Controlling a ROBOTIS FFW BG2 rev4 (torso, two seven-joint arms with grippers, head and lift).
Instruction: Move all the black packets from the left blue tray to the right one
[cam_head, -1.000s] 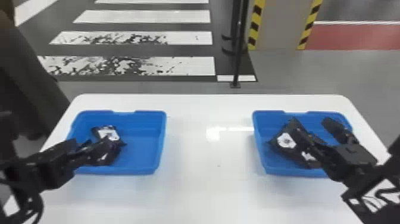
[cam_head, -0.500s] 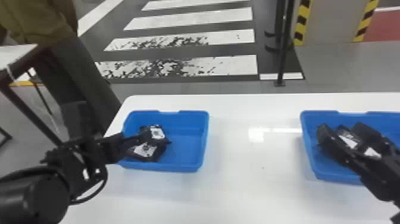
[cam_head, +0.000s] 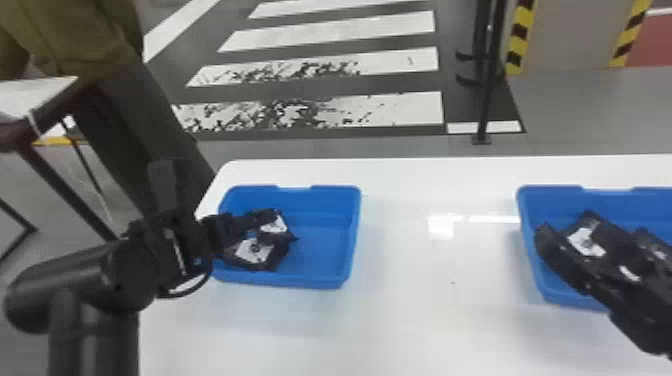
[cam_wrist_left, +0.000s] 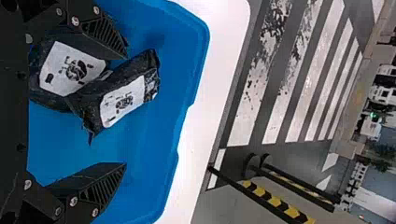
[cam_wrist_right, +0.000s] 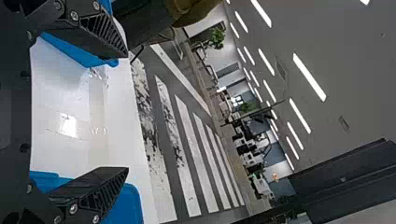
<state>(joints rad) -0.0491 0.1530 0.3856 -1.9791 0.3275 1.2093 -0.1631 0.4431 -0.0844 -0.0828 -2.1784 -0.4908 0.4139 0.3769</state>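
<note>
Tray, blue, left of centre in the frame: left blue tray (cam_head: 320, 280) on white table (cam_head: 425, 330). Two black packets inside, toward the tray's left side, white labels up. Lower packet (cam_head: 254, 250) and upper packet (cam_head: 275, 224) overlap. Bare blue floor to their right.

Left gripper (cam_head: 235, 226) in from the left edge of the frame, over the tray's left part. Jaws spread wide, gripping nothing; left wrist view has one finger (cam_wrist_left: 105, 35) close over the packets. Contact with them: cannot tell.

Second tray at the right edge, right blue tray (cam_head: 535, 272), partly cut off by the frame. Labelled packet (cam_head: 587, 241) lies in it; more white patches beside, partly covered by the arm, packet count unclear. Right gripper (cam_head: 595, 237) above, from lower right. Its jaws likewise stand well apart, nothing held between.

Background: striped crosswalk (cam_head: 330, 30) at upper centre, dark post (cam_head: 490, 75) at upper right.
</note>
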